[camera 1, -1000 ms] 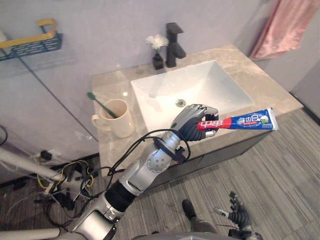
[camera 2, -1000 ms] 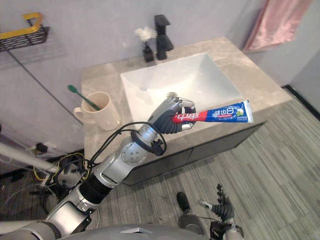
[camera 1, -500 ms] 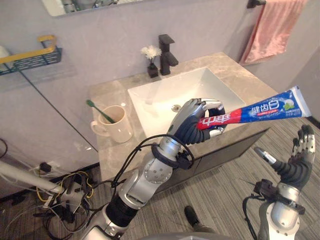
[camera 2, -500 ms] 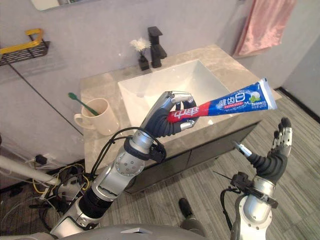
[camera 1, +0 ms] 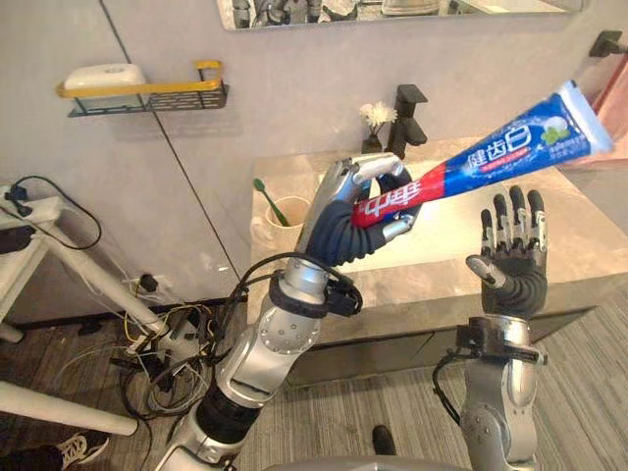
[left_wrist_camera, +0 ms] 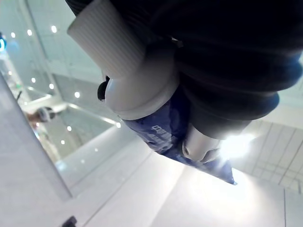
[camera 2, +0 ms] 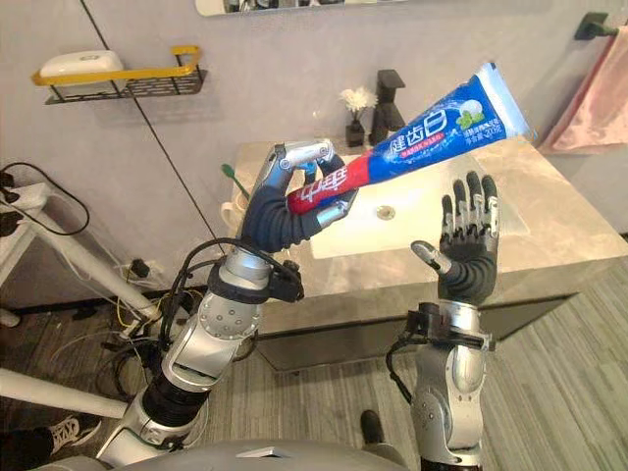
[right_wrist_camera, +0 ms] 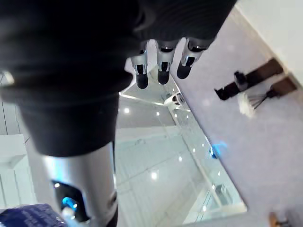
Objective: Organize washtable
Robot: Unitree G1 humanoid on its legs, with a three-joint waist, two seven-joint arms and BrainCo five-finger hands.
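The left hand [camera 1: 348, 221] hides the left end of the toothpaste tube [camera 1: 491, 157] and most of the cup [camera 1: 267, 228] behind it. The right hand [camera 2: 469, 245] covers part of the sink [camera 2: 378, 231]. The right edge cuts off the pink towel [camera 2: 601, 93], and the top edge cuts off the mirror [camera 1: 392, 10].

Bathroom. The room held a stone-topped washtable [camera 2: 559, 245] with white basin [camera 2: 378, 231], black faucet [camera 2: 389, 93], mirror [camera 1: 392, 8] above, pink towel [camera 2: 599, 88] — also a wall shelf [camera 2: 118, 83] with soap [camera 2: 83, 62], and a mug [camera 1: 280, 211].
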